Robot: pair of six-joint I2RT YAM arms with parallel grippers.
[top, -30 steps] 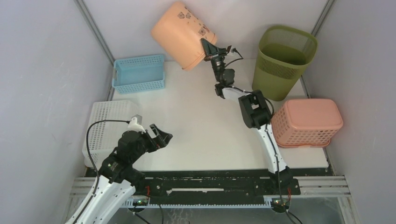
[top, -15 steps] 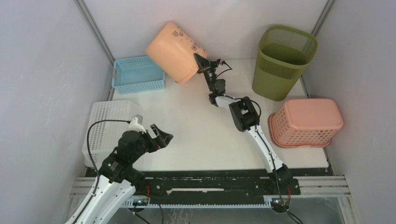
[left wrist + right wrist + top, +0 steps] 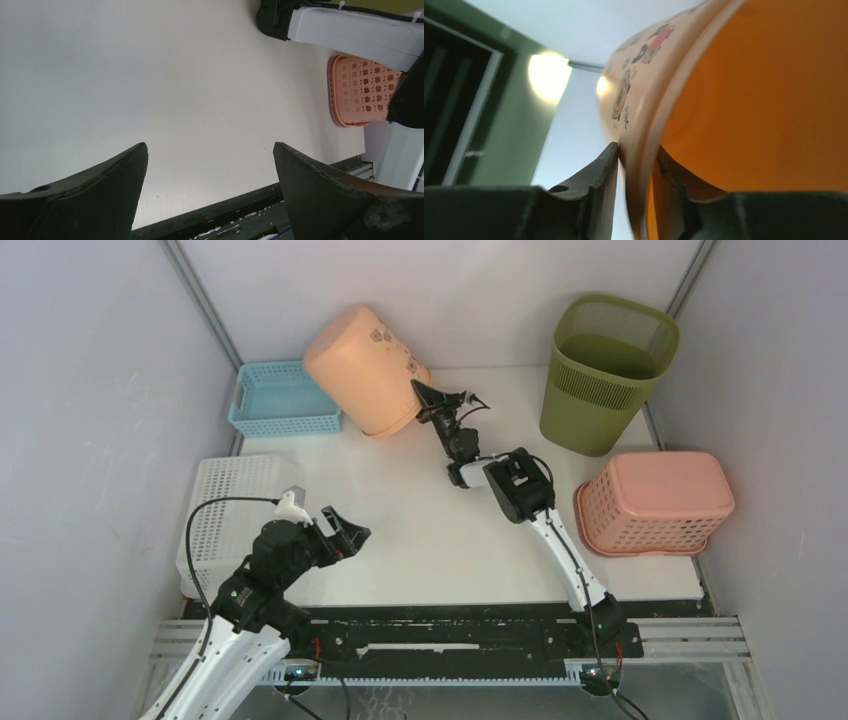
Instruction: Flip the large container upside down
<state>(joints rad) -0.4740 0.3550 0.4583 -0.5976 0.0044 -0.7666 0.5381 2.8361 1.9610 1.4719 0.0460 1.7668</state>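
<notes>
The large container is a peach-orange plastic bin [image 3: 362,368] with small printed pictures. It is tipped over at the back of the table, bottom up and to the left, its mouth facing down and right. My right gripper [image 3: 421,400] is opening on its rim; in the right wrist view the rim [image 3: 644,150] sits between the two fingers, with the orange inside to the right. My left gripper [image 3: 345,528] is open and empty, low over the near left of the table, and shows bare table between its fingers [image 3: 210,165].
A blue basket [image 3: 283,398] lies just left of the bin. A green mesh bin [image 3: 603,370] stands at the back right. An upturned pink basket [image 3: 655,502] sits at the right. A white basket [image 3: 226,520] sits at the left edge.
My right gripper has swung the orange bin left and down, tipping it further over until it hangs close above the table next to the blue basket. The left arm has not moved.
</notes>
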